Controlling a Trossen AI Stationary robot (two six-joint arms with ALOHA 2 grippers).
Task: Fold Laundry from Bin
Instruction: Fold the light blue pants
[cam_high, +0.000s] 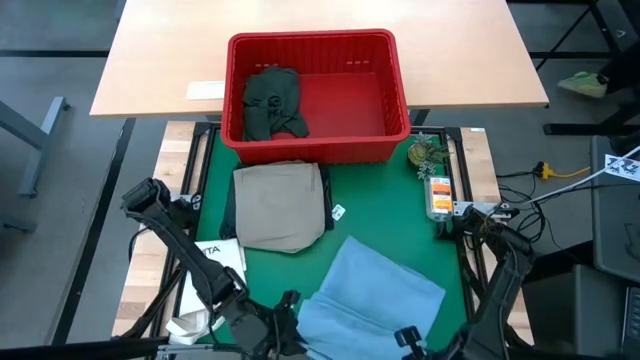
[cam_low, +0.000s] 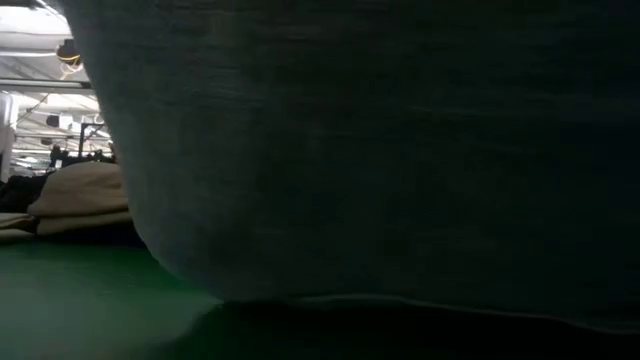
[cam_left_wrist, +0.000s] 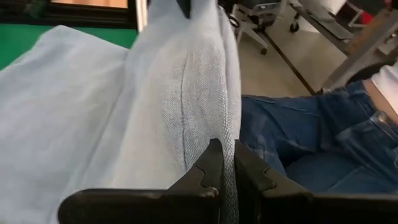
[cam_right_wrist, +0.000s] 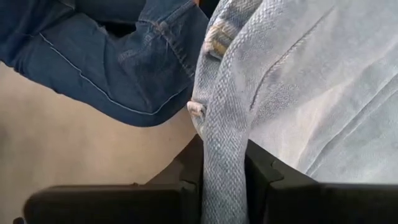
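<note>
In the high view, going from the left side, the left arm comes down along the left edge of the green mat (cam_high: 385, 225). Its left gripper (cam_high: 283, 318) is at the bottom of the frame, left of the centre, at the near left corner of the light blue jeans (cam_high: 372, 298). In the left wrist view the left gripper (cam_left_wrist: 226, 163) has its two fingers pressed together on a fold of this light blue cloth (cam_left_wrist: 130, 118), so it holds the edge tightly. Under the left arm, at the lower left, a white tote bag (cam_high: 208, 262) lies on the table.

In the middle of the high view, the khaki trousers (cam_high: 280, 203) lie folded on the mat, just below the red bin (cam_high: 317, 97). The bin stands in the upper centre, and a dark green piece (cam_high: 272, 102) lies in its left part. The light blue jeans are spread in the lower centre, below and right of the khaki trousers.

At the right, the right gripper (cam_high: 410, 338) is at the bottom edge, at the near right corner of the same jeans. In the right wrist view the right gripper (cam_right_wrist: 224, 171) is closed on a thick seam of the jeans (cam_right_wrist: 298, 93), with its fingers a little apart because of the cloth. An orange object (cam_high: 439, 194) lies at the right edge of the mat. Both wrist views also show a person in dark blue jeans (cam_right_wrist: 118, 56) beyond the table. The low view is almost filled by hanging grey cloth (cam_low: 380, 150).
</note>
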